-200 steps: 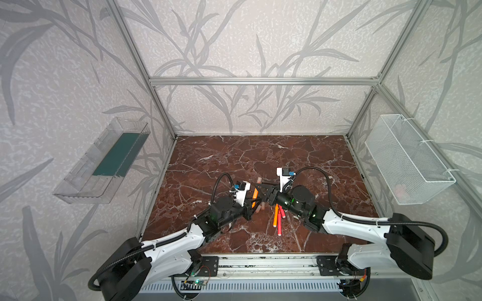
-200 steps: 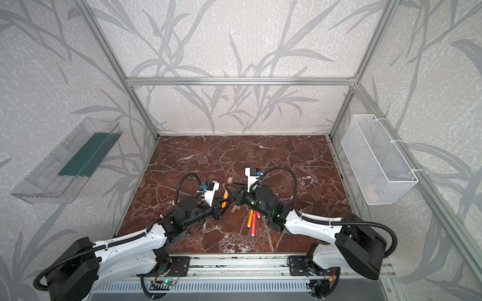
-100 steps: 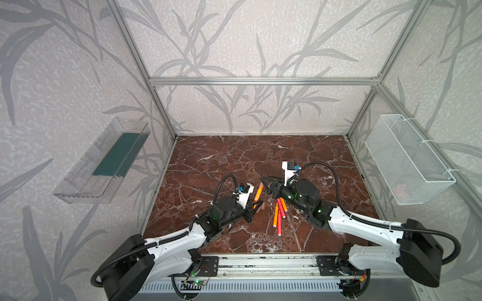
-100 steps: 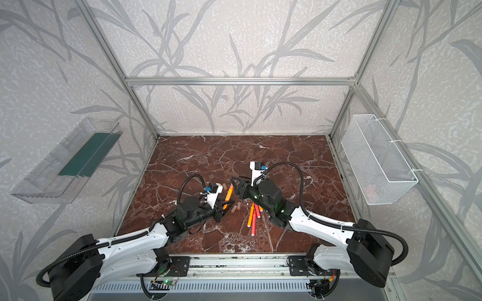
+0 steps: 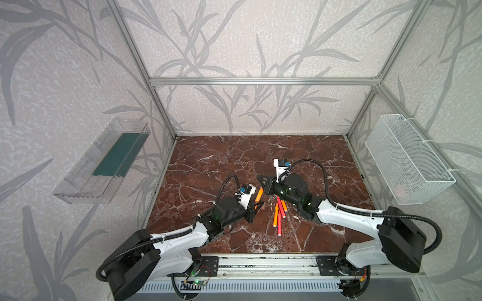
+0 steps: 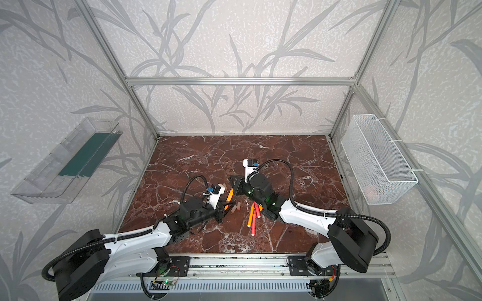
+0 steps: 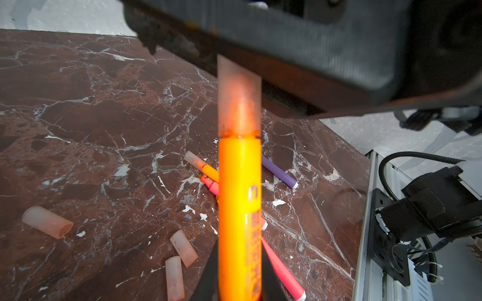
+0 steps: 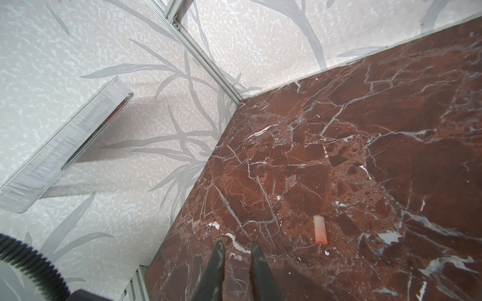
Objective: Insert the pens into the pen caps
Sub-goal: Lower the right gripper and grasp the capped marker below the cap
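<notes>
Pen (image 7: 240, 198) stays pinched in left gripper (image 7: 240, 263); right gripper (image 8: 238, 250) has withdrawn, closed empty.

**My four cameras: a stereo pair overhead, one on each wrist.**
Both top views look steeply down from the front onto the whole marble table (image 5: 221, 156) (image 6: 208, 156) and share almost the same scene. My left wrist camera sits tight along the orange pen (image 7: 240, 208), facing across the table to the base rail (image 7: 365, 234). My right wrist camera looks low over the table's far-left corner toward the clear wall tray (image 8: 65, 146).
</notes>
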`<state>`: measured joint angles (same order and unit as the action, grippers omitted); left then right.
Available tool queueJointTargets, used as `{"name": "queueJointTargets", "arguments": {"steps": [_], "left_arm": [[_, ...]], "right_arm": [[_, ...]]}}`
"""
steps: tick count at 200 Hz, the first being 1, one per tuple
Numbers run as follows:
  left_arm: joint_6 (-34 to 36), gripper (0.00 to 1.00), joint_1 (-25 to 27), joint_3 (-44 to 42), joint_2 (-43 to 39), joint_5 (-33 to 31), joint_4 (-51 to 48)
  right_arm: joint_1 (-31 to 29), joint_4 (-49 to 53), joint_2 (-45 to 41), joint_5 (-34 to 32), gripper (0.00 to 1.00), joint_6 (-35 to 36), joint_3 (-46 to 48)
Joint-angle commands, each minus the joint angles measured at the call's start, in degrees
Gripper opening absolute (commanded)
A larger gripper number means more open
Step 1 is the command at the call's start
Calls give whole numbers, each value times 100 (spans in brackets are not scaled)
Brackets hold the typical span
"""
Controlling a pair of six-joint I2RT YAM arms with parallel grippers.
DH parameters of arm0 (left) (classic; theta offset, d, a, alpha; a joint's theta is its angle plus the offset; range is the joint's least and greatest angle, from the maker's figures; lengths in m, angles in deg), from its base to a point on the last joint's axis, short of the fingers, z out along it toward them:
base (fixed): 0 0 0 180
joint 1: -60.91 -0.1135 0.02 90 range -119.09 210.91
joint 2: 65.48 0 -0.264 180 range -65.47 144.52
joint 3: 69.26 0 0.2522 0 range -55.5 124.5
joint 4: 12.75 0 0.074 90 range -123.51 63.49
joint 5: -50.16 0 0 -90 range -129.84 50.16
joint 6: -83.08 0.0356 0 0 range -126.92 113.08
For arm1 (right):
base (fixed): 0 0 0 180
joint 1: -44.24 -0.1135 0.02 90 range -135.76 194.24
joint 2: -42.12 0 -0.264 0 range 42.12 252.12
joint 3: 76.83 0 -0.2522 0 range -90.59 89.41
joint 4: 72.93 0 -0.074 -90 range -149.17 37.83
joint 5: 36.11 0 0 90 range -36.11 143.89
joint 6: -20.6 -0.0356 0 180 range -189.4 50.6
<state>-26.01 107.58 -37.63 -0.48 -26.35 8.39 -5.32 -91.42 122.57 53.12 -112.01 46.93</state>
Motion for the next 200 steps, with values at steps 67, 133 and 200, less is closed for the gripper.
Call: {"name": "queueJointTargets", "arguments": {"steps": [67, 133, 200], "left_arm": [[-326, 0, -443, 694, -269, 180, 8], [186, 0, -639, 1097, -312, -804, -497], [363, 0, -700, 1321, -39, -1895, -271]], "right_arm": [[-149, -781, 246, 688, 0, 571, 390], [-662, -341, 214, 293, 0, -26, 510], [-1217, -211, 655, -379, 0, -572, 332]]}}
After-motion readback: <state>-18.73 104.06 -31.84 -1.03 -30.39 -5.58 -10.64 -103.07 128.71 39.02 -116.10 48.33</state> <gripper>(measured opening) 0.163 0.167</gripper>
